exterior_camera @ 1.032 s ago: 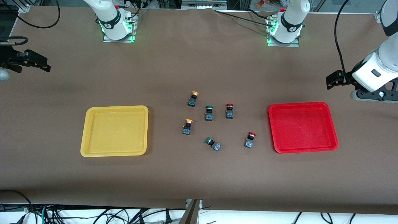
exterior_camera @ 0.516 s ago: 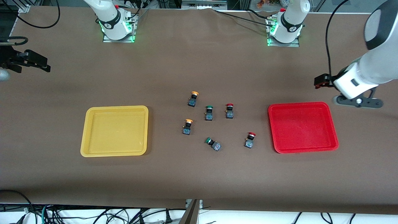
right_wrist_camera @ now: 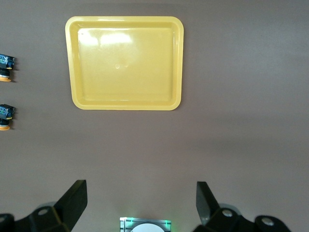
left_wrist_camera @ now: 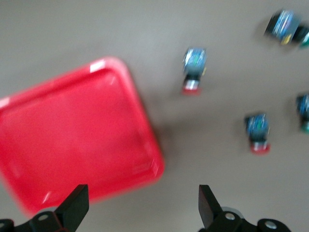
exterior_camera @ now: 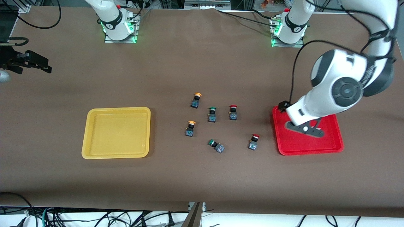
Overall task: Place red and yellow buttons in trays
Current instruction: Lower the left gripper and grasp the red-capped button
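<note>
Everywhere the table (exterior_camera: 202, 176) wears a brown cloth, with cables hanging under its near edge. Six buttons, two red (exterior_camera: 233, 112) (exterior_camera: 253, 142) and two yellow (exterior_camera: 195, 100) (exterior_camera: 190, 128), lie between the yellow tray (exterior_camera: 91, 151) and the red tray (exterior_camera: 307, 148). The wrist views show the fingers: the left hand (left_wrist_camera: 140, 208), empty and spread wide, is over the red tray's corner, while the right hand (right_wrist_camera: 137, 203), also wide and empty, waits at its own table end.

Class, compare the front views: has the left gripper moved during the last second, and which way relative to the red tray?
Yes. The left gripper, open, has swung in from the left arm's end of the table and now hangs over the red tray.
</note>
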Controlling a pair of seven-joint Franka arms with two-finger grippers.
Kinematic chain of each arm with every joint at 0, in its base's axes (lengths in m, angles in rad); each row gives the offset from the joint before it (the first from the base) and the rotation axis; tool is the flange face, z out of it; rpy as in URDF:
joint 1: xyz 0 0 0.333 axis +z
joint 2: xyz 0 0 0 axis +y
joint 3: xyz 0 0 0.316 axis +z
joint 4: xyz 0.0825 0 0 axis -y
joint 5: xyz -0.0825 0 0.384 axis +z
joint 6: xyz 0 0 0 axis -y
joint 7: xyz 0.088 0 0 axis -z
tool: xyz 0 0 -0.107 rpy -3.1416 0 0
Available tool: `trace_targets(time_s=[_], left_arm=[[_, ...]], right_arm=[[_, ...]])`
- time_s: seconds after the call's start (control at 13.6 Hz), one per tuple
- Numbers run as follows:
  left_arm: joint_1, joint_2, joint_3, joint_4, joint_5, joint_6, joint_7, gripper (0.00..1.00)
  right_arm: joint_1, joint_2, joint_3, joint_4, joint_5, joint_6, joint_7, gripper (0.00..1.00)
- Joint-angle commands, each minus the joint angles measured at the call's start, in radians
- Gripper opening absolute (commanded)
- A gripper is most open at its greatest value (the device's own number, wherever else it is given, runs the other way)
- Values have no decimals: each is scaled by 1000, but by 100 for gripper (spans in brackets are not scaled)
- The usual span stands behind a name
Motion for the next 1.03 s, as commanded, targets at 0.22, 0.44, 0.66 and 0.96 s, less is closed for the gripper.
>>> trace_targets(time_s=[0.22,0.44,0.66,0.96], left_arm=[[-76,234,5,31,1,424,-4,100],[-78,312,7,21,2,588,4,100],[-78,351,7,18,2,633,5,100],[-78,365,7,5,2,633,5,100]], right_arm=[[-12,-5,3,-5,20,4,5,100],[-12,4,-9,-2,20,12,4,100],[-11,31,-12,9,37,56,5,100],[-11,90,-18,9,74,107,5,100]])
